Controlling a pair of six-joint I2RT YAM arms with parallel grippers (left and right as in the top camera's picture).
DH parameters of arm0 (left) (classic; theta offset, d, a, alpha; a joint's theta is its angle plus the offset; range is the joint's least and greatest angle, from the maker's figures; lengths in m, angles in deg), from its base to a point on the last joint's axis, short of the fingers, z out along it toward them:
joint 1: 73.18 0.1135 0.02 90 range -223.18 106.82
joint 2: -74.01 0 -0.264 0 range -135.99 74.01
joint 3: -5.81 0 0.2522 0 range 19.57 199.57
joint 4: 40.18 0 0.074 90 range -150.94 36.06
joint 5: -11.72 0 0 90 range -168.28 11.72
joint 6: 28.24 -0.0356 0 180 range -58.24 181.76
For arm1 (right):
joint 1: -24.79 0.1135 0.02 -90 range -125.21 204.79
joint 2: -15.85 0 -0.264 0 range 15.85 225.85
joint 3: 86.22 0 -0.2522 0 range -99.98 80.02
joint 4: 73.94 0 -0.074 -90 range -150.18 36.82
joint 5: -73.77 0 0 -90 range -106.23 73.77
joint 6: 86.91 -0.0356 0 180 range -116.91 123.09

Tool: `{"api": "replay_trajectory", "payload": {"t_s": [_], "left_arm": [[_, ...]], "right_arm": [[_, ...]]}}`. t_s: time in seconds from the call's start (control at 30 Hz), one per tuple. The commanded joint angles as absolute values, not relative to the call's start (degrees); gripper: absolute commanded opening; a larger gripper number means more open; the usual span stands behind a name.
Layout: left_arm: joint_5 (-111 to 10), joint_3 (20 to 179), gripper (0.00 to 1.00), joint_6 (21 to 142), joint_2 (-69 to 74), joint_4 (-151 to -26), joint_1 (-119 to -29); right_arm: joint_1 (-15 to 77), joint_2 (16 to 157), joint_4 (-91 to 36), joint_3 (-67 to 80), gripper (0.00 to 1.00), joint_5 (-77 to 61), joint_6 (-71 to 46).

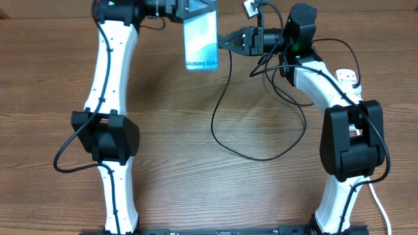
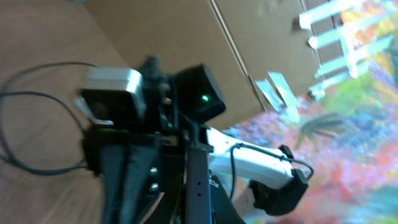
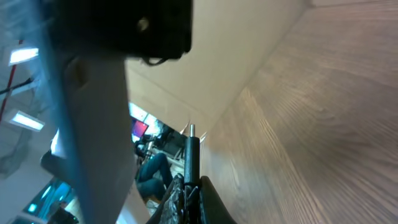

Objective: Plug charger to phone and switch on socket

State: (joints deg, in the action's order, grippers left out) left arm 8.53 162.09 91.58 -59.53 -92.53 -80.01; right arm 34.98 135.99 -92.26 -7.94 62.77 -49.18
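My left gripper point(image 1: 193, 9) is shut on the top end of the phone point(image 1: 200, 40) and holds it up at the table's far edge, its light blue screen facing the overhead camera. In the left wrist view the phone point(image 2: 198, 177) shows as a dark edge between the jaws point(image 2: 200, 208). My right gripper point(image 1: 226, 42) is shut on the charger's plug tip point(image 3: 191, 149), which points at the phone's right side, close to it. The phone fills the left of the right wrist view point(image 3: 87, 124). The black cable point(image 1: 225, 140) loops down over the table. The socket point(image 1: 348, 78) lies mostly hidden behind my right arm.
A white cord point(image 1: 379, 205) runs along the right front of the table. The wooden table top point(image 1: 215, 189) lies between the two arm bases. A cardboard wall point(image 2: 205, 56) stands behind the table.
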Motion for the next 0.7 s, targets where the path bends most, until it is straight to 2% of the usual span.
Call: {"api": "replay_trajectory", "payload": {"t_s": [0.0,0.37,0.67], "left_arm": [[11.92,162.0,0.04,92.78,-59.81,-91.4,-79.51],[10.63,162.0,0.04,109.48,-59.81,-75.2,-74.42],[5.97,162.0,0.04,110.23,-59.81,-74.65,-72.71]], "right_arm": [[36.3,133.71,-92.61,-9.62,0.04,62.13,-48.4],[36.34,133.74,-83.43,-9.62,0.04,62.59,-41.05],[36.6,133.74,-74.09,-9.62,0.04,62.24,-34.82]]}}
